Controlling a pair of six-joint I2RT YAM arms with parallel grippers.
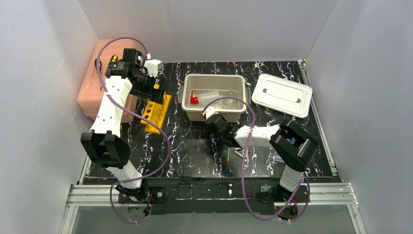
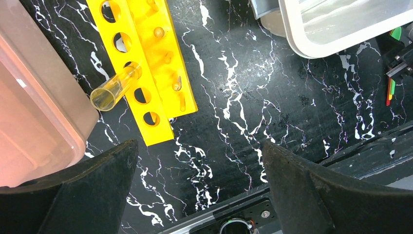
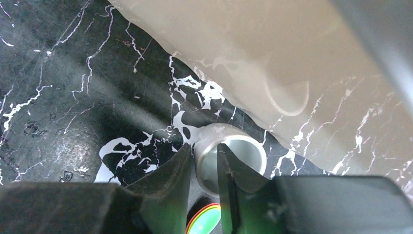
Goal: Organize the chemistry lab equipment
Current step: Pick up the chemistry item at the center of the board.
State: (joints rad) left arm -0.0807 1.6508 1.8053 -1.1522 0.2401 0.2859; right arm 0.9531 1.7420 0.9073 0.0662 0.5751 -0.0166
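My right gripper (image 3: 204, 146) (image 1: 217, 127) sits low on the mat just in front of the beige bin (image 1: 214, 113). Its jaws pinch the wall of the white bowl (image 3: 243, 151), one finger outside and one inside. The green spoon (image 3: 204, 219) (image 1: 228, 156) lies on the mat under that wrist. My left gripper (image 2: 199, 146) (image 1: 157, 92) hangs wide open and empty above the near end of the yellow tube rack (image 2: 146, 63) (image 1: 157, 112). One clear glass tube (image 2: 114, 87) leans in a rack slot. The red-capped squeeze bottle (image 1: 204, 97) lies in the bin beside clear glassware (image 1: 228, 101).
The translucent pink box (image 1: 97, 92) (image 2: 34, 112) stands close to the left of the rack. The bin's flat lid (image 1: 282, 95) lies at the back right. White walls enclose the mat, and a metal rail (image 1: 209, 192) runs along the near edge.
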